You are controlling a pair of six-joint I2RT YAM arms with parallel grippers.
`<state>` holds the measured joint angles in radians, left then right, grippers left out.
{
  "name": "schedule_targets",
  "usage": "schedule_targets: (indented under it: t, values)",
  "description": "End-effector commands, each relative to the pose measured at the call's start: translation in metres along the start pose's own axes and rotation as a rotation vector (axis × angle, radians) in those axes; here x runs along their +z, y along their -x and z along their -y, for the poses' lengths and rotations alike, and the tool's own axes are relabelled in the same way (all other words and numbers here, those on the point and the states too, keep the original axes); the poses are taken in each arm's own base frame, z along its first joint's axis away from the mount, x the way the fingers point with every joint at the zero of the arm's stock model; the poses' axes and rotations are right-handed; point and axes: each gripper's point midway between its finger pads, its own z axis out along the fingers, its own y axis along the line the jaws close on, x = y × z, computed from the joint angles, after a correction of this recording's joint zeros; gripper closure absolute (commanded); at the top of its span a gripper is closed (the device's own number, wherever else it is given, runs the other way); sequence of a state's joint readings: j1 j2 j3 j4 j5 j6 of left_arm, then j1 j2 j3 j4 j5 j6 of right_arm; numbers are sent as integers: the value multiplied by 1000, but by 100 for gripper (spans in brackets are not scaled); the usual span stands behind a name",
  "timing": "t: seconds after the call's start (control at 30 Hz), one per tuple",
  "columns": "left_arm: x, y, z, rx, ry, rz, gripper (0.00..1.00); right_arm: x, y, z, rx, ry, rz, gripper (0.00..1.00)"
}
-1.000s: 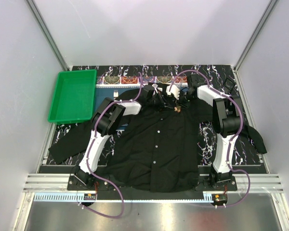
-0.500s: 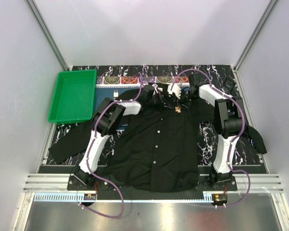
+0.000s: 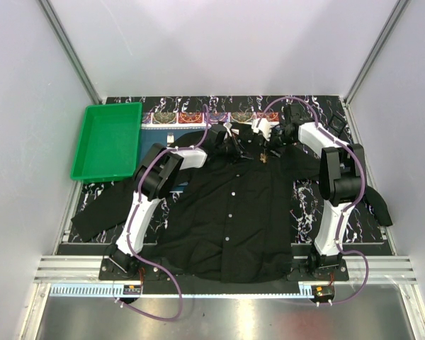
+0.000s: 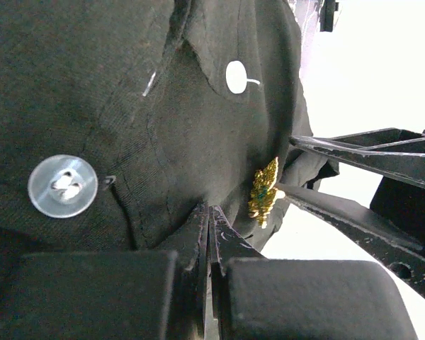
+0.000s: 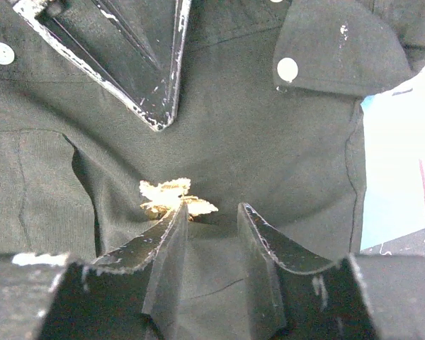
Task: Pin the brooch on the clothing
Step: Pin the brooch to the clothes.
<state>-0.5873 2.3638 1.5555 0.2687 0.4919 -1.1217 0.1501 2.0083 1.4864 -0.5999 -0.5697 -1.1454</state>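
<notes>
A black long-sleeved button-up shirt (image 3: 227, 219) lies spread front-up on the dark marbled worktop (image 3: 302, 205), with its hem nearest me. Toward 12 o'clock, by the collar, my left hand (image 4: 209, 216) has its fingers together, the tips pressed into a fold of the cloth. My right hand (image 5: 214, 209) has its fingers apart. The tiny golden leaf-shaped brooch (image 5: 171, 197) sits on the shirt at that hand's 11 o'clock, against one fingertip. A green plastic tray (image 3: 108, 142) rests at 10 o'clock.

Both arms reach forward, left jaws pinched together, right jaws parted.
</notes>
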Motion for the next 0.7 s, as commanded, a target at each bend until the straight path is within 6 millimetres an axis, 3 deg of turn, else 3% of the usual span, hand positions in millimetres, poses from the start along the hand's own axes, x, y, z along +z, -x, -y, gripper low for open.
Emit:
schedule_targets:
  t: [0.0,0.2,0.47,0.67]
  values:
    - [-15,18,31,99,-17,42,100,-24,17,6,15,-30,58,61]
    - [-11,9,30,141,-1,13,100,-19,5,4,44,-18,26,71]
    - [-4,5,34,149,-4,-1,100,-29,-6,-6,46,-7,-19,77]
    - [1,-2,28,180,64,-14,99,-23,-36,-19,83,38,-141,81]
